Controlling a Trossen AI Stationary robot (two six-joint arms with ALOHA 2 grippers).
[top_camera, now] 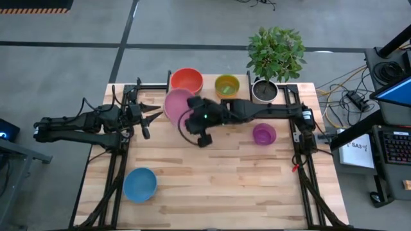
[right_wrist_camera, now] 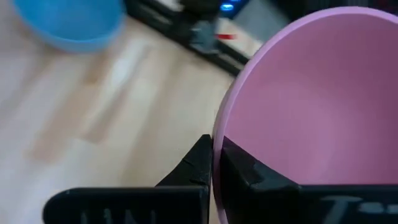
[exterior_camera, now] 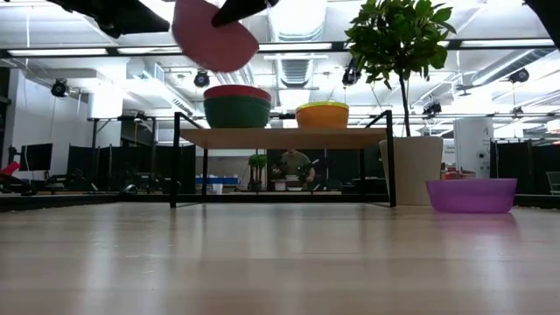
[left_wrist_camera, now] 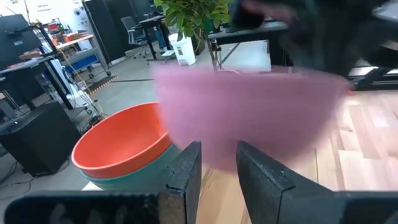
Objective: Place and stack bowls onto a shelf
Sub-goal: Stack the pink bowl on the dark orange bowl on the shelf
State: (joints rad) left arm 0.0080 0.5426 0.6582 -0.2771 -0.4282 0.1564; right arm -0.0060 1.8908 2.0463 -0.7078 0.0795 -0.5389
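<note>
Grey concrete floor surrounds a light wooden table framed by black rails; a workshop with racks and ceiling lights fills the background of the low view.

1. Right arm: reaches from the table's right side across the middle toward the far-left area. The right gripper is pinched on the rim of the pink bowl, one finger on each side of the wall. The pink bowl is lifted clear of the table, tilted, just in front of the shelf's left end and above the level of the bowls standing there.

2. Left arm: lies along the table's left edge. The left gripper points toward the pink bowl, its fingers slightly apart and holding nothing.

3. Potted plant: stands in a white pot at the far right corner, just beside the shelf.

4. Shelf: stands at the far edge. At its left end the red bowl sits nested in the teal bowl. At its right end is the yellow bowl, nested in an orange bowl.

5. Blue bowl: upright on the table, near-left corner, well apart from the others.

6. Purple bowl: upright on the table, right of centre, under the right arm's line.
</note>
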